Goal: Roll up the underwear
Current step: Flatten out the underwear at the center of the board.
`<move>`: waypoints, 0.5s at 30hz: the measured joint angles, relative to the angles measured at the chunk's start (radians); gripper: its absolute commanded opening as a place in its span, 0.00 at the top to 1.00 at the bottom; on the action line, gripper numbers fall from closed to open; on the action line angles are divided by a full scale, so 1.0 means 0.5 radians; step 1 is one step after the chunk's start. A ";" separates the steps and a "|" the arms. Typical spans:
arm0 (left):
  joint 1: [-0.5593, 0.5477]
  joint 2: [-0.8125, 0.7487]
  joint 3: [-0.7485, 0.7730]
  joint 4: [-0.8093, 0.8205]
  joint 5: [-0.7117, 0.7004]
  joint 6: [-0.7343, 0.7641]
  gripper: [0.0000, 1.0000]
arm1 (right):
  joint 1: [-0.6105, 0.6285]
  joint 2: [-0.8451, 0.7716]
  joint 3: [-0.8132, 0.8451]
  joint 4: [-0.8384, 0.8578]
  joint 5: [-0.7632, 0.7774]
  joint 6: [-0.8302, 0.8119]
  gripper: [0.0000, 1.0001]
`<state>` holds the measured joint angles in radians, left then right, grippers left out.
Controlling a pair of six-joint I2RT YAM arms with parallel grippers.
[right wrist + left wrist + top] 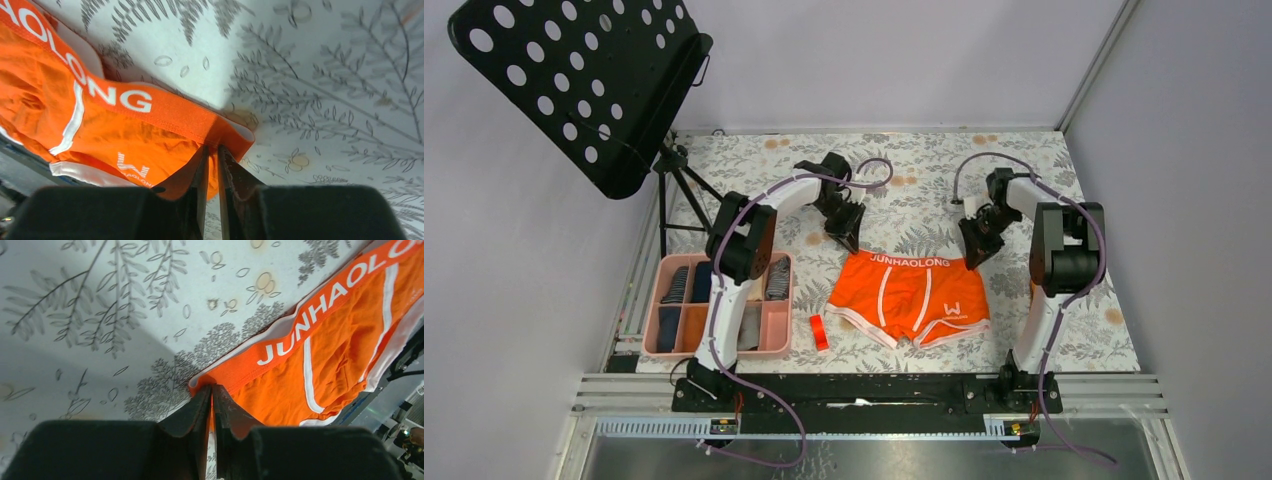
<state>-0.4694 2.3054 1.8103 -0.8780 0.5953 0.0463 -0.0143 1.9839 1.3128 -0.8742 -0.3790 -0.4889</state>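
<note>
**Underwear**: one piece, bright orange, with white piping, a white "W" mark on one leg and "JUNHAOLONG" in white along the waistband. It lies flat at the middle of the worktop, waistband on the far side and leg openings toward the arm bases.

**Left fingers**: at the waistband's left corner. The left wrist view shows them pressed together with a strip of orange cloth pinched between them, at the corner by the letter "J".

**Right fingers**: at the waistband's right corner. The right wrist view shows them pressed together on the orange cloth just past the letter "G", with the corner of the band folded over at the tips.

**Worktop**: covered in pale cloth printed with grey ferns and leaves.

**Tray**: pink and divided into compartments, left of the underwear and partly hidden behind the left arm. It holds rolled garments in striped grey and navy.

**Block**: small and red, on the worktop between the tray and the underwear, touching neither.

**Stand**: black perforated plate on a tripod, at the far left corner.
</note>
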 measured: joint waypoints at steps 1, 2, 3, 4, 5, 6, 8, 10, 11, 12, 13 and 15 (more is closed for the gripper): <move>0.002 -0.010 -0.008 0.005 -0.023 -0.016 0.88 | 0.034 0.008 0.020 0.008 0.021 -0.003 0.80; 0.004 -0.019 -0.014 0.007 -0.053 -0.032 0.91 | 0.069 0.018 0.043 0.012 0.044 -0.007 0.80; 0.005 -0.024 -0.017 0.011 -0.086 -0.043 0.94 | 0.109 0.034 0.077 0.020 0.060 -0.009 0.81; 0.008 -0.029 -0.017 0.011 -0.119 -0.060 0.94 | 0.141 0.057 0.113 0.024 0.067 -0.010 0.81; 0.009 -0.033 -0.017 0.011 -0.147 -0.072 0.94 | 0.171 0.090 0.168 0.021 0.076 -0.010 0.81; 0.010 -0.042 -0.017 0.013 -0.192 -0.084 0.94 | 0.192 0.130 0.233 0.018 0.079 -0.008 0.82; 0.014 -0.055 -0.014 0.021 -0.283 -0.097 0.93 | 0.221 0.212 0.370 0.020 0.083 -0.008 0.82; 0.018 -0.059 0.004 0.022 -0.367 -0.106 0.91 | 0.231 0.303 0.529 0.026 0.098 -0.014 0.81; 0.021 -0.060 0.017 0.024 -0.423 -0.112 0.88 | 0.231 0.349 0.607 0.037 0.114 -0.021 0.81; 0.023 -0.062 0.029 0.031 -0.485 -0.120 0.84 | 0.230 0.389 0.682 0.046 0.137 -0.030 0.81; 0.024 -0.064 0.037 0.034 -0.529 -0.126 0.80 | 0.229 0.423 0.744 0.051 0.157 -0.038 0.81; 0.029 -0.065 0.058 0.040 -0.610 -0.138 0.74 | 0.229 0.491 0.868 0.068 0.198 -0.060 0.80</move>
<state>-0.4549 2.2730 1.8393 -0.8577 0.2905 -0.0227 0.1001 2.2292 1.7470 -0.8402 -0.2798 -0.5186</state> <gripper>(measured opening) 0.174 0.188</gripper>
